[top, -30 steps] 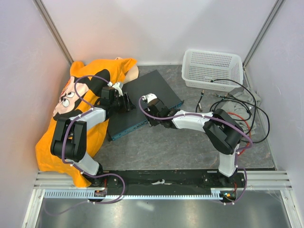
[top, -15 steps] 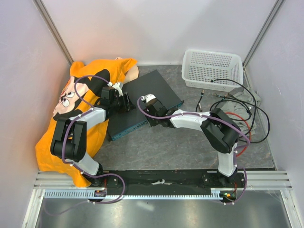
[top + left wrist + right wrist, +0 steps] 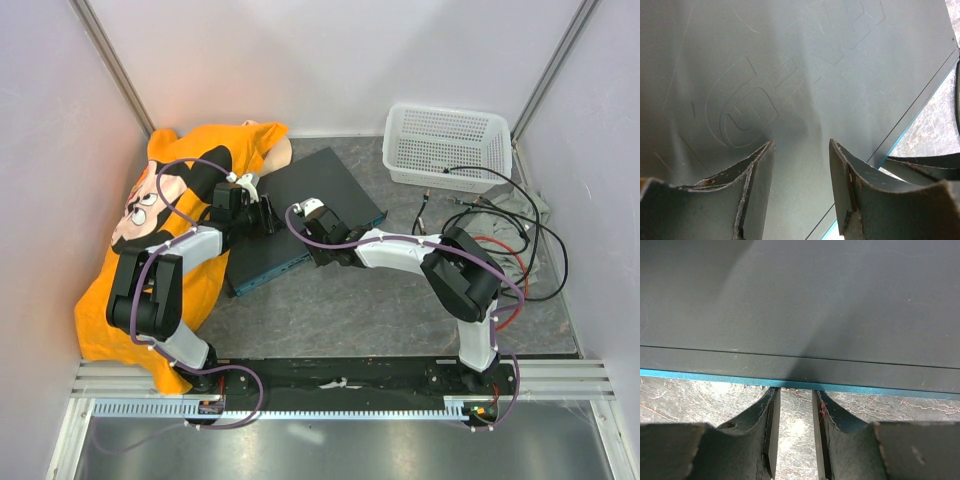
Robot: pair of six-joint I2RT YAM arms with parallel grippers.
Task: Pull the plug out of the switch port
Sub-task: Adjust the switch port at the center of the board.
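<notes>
Left hand (image 3: 801,146) over embossed switch (image 3: 790,60) lettering

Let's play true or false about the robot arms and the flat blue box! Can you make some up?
The left gripper is over the switch's dark top. True.
The white basket sits on the orange shirt. False: it stands far right, apart from the shirt.
The right gripper points at the switch's teal front edge. True.
The right gripper is squeezing a plug. False: only table shows between its jaws.
The black cables lie left of the switch. False: they lie right of it, by the basket.
</notes>
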